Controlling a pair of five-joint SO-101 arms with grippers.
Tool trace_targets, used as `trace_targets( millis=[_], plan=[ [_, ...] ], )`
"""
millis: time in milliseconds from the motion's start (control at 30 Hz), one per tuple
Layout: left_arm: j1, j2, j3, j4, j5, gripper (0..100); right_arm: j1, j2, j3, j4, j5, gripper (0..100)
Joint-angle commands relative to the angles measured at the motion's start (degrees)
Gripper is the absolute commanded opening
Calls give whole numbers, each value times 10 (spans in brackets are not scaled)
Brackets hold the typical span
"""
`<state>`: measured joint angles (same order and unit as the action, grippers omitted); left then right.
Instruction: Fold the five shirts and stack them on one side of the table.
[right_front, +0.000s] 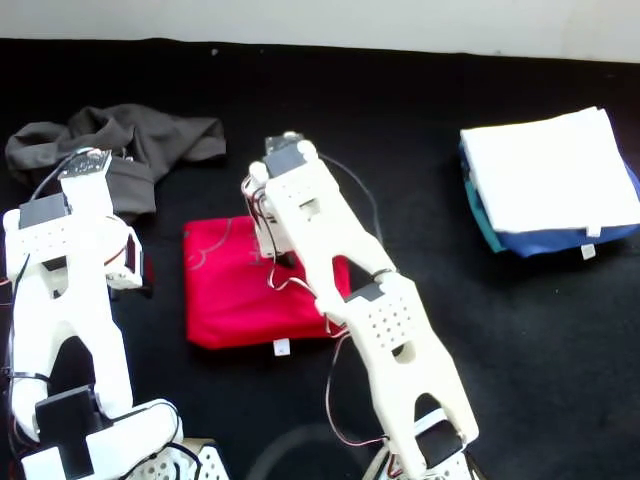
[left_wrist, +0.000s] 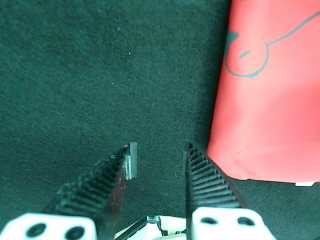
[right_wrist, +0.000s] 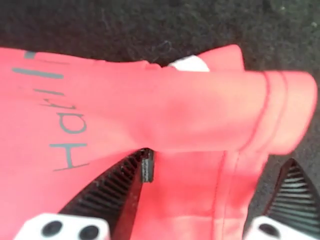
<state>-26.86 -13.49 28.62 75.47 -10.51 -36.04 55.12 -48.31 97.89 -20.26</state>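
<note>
"What have you got for shirts on your screens?"

"I see a red shirt (right_front: 240, 285) in the middle, folded into a rough square, with grey line print on it and a white tag (right_front: 282, 347) at its near edge. A grey shirt (right_front: 130, 150) lies crumpled at the far left."

"And at the far right?"

"A white shirt (right_front: 550, 170) is folded flat on top of a blue shirt (right_front: 560, 242). I can just see a teal shirt (right_front: 484, 222) edging out at their left."

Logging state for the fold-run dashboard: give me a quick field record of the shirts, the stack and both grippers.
red shirt: folded, mid-table
grey shirt: crumpled, unfolded, far left
stack: right side; white shirt on top, blue shirt under it, teal layer at its edge
left gripper: open, over bare table beside the red shirt
right gripper: open, over the red shirt
</note>
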Motion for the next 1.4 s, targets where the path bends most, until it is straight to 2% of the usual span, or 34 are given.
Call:
trace_targets(
  millis=[0, 67, 167, 200, 267, 500, 700, 833, 1067, 1367],
  plan=[
    [-7, -15, -1, -6, -5, 161, -3, 26, 2, -7, 21, 360],
    [-7, -15, -1, -6, -5, 161, -3, 29, 3, 7, 86, 276],
    [-7, -15, -1, -6, -5, 161, -1, 29, 3, 16, 183, 47],
    [-7, -15, -1, -6, -5, 161, 0, 29, 3, 17, 202, 0],
    [-7, -15, -2, -6, -5, 161, 0, 29, 5, 18, 215, 31],
    [-7, -15, 0, -6, -5, 161, 27, 8, -11, 22, 215, 7],
    [-7, -15, 0, -6, -5, 161, 97, -102, -48, 31, 218, 7],
    [-6, -15, 0, -7, -5, 161, 156, -189, -9, 32, 221, 7],
    [-4, -15, 0, -7, -5, 161, 243, -364, 132, 32, 341, 7],
    [-3, -15, 0, -25, -5, 161, 395, -503, 138, 31, 529, 7]
  ],
)
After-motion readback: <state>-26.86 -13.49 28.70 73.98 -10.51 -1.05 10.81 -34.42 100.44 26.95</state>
